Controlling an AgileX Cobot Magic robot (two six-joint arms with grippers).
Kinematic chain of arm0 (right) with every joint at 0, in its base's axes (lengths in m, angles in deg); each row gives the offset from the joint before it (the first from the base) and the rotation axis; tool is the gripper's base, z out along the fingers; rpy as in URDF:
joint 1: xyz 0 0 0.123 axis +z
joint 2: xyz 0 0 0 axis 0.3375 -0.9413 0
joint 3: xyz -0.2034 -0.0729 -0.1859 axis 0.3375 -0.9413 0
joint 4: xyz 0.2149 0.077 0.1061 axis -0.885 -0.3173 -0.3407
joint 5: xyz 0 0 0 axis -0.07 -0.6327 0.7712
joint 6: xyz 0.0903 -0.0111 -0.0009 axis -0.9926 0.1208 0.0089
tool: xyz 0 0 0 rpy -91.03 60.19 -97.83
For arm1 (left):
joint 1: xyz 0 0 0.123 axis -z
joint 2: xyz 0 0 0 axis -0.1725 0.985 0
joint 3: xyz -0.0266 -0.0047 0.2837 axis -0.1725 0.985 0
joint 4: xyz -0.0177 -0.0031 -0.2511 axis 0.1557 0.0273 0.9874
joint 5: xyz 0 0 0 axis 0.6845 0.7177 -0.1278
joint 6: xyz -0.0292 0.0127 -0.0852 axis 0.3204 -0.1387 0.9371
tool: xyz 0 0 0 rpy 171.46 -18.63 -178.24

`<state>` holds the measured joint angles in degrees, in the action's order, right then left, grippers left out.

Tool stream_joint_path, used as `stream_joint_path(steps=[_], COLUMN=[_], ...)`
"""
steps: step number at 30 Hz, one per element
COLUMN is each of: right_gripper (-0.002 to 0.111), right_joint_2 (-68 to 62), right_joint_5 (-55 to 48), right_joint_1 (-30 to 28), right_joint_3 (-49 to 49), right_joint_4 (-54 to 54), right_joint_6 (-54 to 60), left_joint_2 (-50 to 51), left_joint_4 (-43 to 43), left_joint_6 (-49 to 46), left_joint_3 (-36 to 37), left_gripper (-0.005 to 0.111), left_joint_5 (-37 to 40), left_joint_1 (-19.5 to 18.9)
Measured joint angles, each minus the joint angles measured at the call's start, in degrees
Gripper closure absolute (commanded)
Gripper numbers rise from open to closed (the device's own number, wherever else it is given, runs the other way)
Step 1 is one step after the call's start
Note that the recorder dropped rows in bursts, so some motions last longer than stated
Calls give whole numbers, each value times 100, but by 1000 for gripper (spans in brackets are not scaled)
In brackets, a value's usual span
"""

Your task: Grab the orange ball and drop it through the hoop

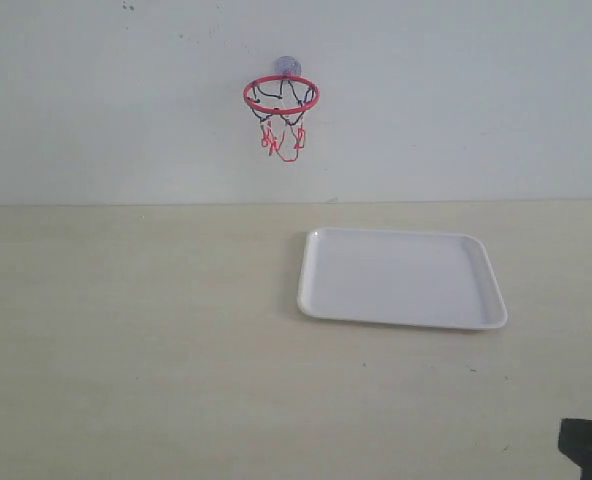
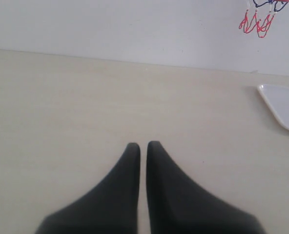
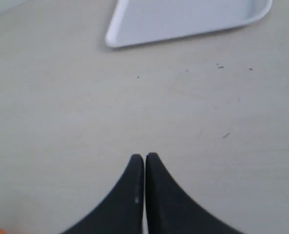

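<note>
A white tray (image 1: 401, 280) lies flat on the surface (image 1: 126, 330), its floor bare; left gripper (image 2: 143, 145) and right gripper (image 3: 144, 156) both narrowed to a slit

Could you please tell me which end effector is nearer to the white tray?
Right, most likely. The right end effector has the white tray close ahead; the left end effector sees only its corner, off to one side.
</note>
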<state>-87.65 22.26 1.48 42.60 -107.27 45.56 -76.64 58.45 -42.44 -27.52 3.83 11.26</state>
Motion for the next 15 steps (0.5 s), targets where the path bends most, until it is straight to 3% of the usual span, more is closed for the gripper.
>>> stream_joint_path(steps=[6,15], right_gripper=[108,108], right_joint_2=[1098,2206], right_joint_5=[342,509], right_joint_1=[0,-12], right_joint_3=[-665,-812], right_joint_4=[0,0], right_joint_6=[0,0], left_joint_2=[0,0], left_joint_4=[0,0], left_joint_6=[0,0], left_joint_3=[0,0], left_gripper=[103,103], left_joint_5=[0,0], left_joint_1=[0,0])
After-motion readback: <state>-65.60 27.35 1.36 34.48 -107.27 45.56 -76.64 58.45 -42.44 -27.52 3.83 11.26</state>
